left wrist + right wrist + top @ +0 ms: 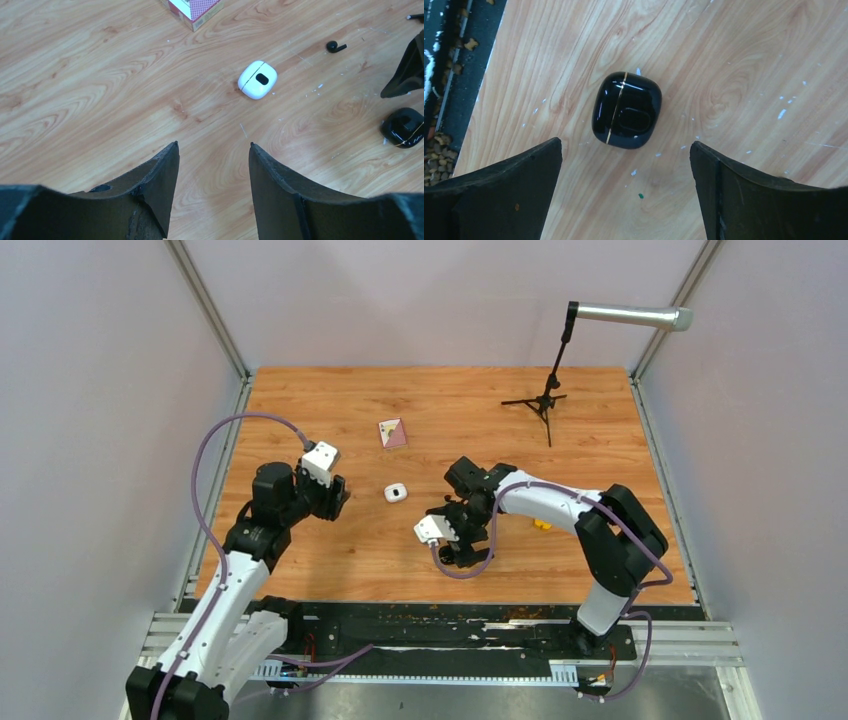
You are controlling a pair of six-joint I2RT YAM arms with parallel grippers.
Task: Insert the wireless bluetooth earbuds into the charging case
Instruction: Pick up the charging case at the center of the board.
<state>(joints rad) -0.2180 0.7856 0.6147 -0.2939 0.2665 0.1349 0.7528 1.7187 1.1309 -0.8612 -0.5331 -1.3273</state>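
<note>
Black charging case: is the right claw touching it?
Apart. The right wrist view shows bare wood between the black case and both fingers of the open right claw.

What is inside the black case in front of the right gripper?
The black case is closed along its gold seam, so its inside is hidden; what it holds cannot be told. It rests on the wooden table.

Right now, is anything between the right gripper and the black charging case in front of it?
Nothing visible. The right gripper is open and faces the black charging case, with only wooden table around the case. The case's lid looks shut, though, so it would need opening before anything goes in.
</note>
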